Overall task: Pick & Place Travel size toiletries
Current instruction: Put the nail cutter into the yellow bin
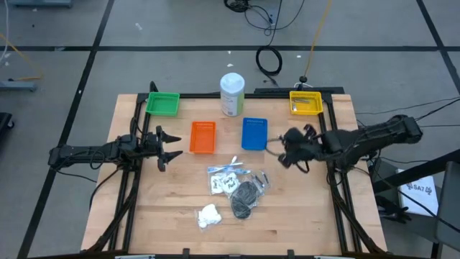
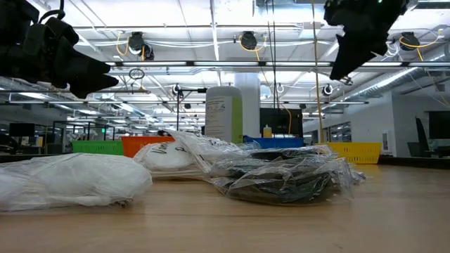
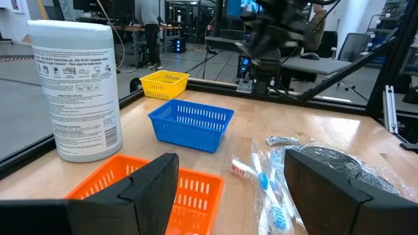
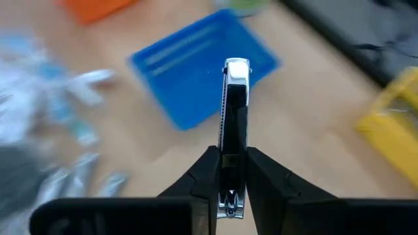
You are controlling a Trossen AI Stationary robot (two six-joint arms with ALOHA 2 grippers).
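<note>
My right gripper hangs above the table just right of the blue tray, shut on a slim silvery clipper-like stick. On the wood in the middle lie clear sachets, dark grey puffs in clear wrap, and a white fluffy wad. Over the table's left side, beside the orange tray, my left gripper stands open and level with nothing between its fingers. My right gripper pinches the silvery stick between its two fingers at its rear end. The rest of the stick juts out past the fingertips, along the fingers, to its free end. The fingers slant downward. The stick is clear of the table.
A tall white bottle with a green label stands at the far middle. A green tray sits at the far left and a yellow tray at the far right. Bare wood lies along the near edge and to the right of the pile.
</note>
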